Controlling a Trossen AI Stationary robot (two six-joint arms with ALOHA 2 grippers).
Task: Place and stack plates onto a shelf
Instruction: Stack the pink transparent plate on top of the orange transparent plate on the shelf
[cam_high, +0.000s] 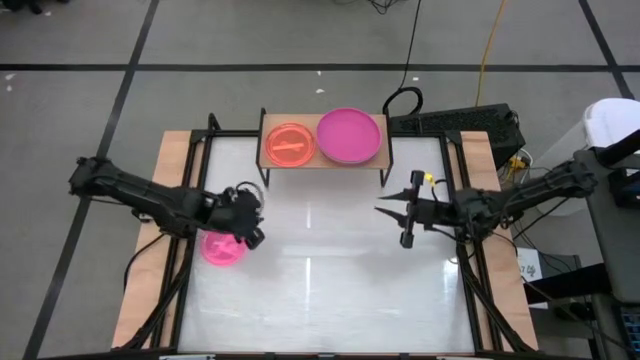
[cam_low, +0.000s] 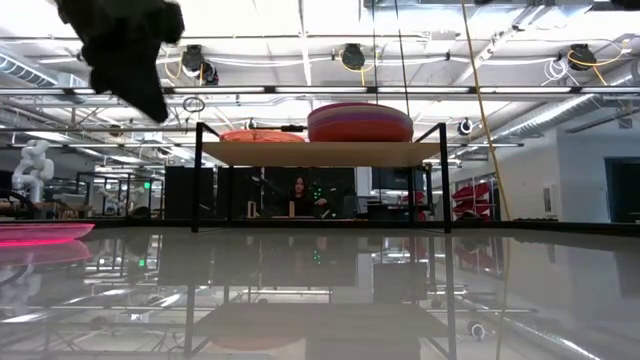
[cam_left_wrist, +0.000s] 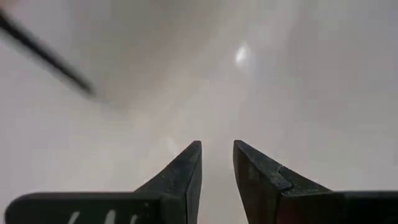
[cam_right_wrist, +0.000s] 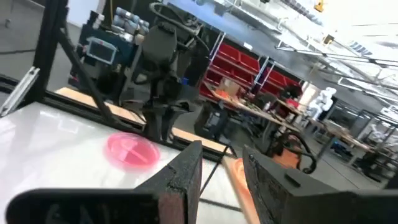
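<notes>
Two spots on the small light-wood shelf on thin black legs (cam_high: 322, 160) are already filled: a small translucent orange divided plate (cam_high: 289, 145) sits on its left half, and a stack of larger flat plates topped by a magenta one (cam_high: 349, 135) sits on its right half. One small translucent pink divided plate (cam_high: 223, 247) is left on the white counter (cam_high: 330, 290), near its left edge. The left pincer (cam_high: 250, 213) hovers just beside that plate, its fingers a narrow gap apart and holding nothing. The right pincer (cam_high: 397, 222) waits over the counter's right side, slightly parted and empty. Judging by this, only the pink plate is left to move.
</notes>
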